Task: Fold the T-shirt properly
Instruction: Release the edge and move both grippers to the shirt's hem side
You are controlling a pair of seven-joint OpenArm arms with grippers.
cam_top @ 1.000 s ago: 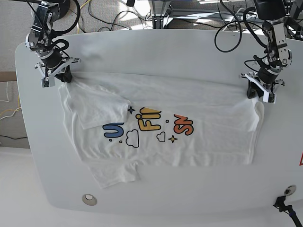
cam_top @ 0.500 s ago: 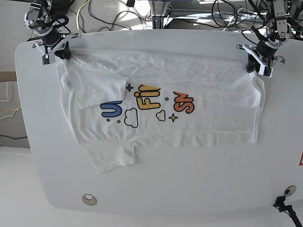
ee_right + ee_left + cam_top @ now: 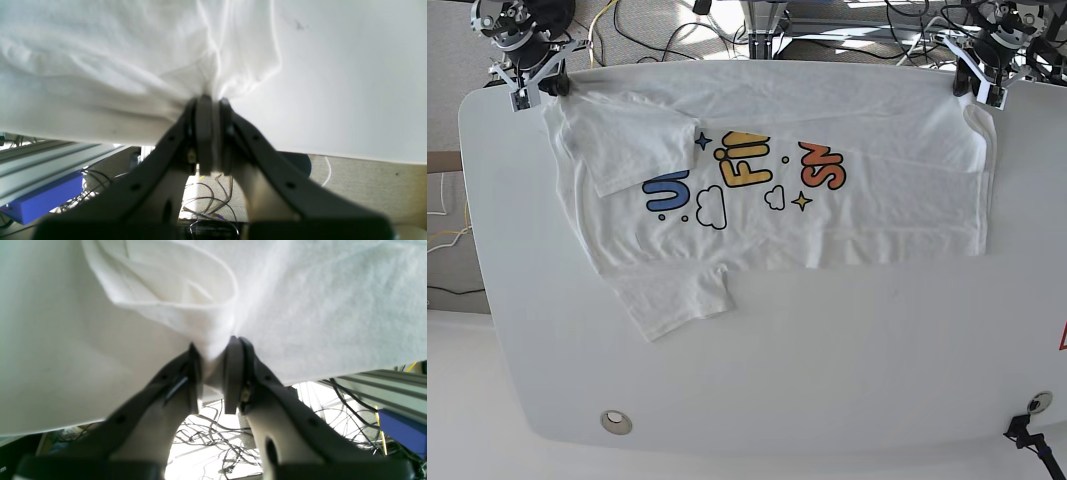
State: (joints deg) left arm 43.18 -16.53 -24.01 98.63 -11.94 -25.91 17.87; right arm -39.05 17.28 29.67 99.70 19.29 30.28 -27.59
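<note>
the white t-shirt [image 3: 787,200] lies spread across the white table [image 3: 827,380], its far edge at the table's far rim, print facing up, one sleeve folded over near the blue letters. the left gripper [image 3: 213,373] pinches one far corner of the fabric; the right gripper [image 3: 208,110] is clamped tight on the other.

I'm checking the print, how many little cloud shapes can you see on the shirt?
2 on the T-shirt: the larger cloud below the yellow letters, the smaller cloud to its right. The fold may hide others.
</note>
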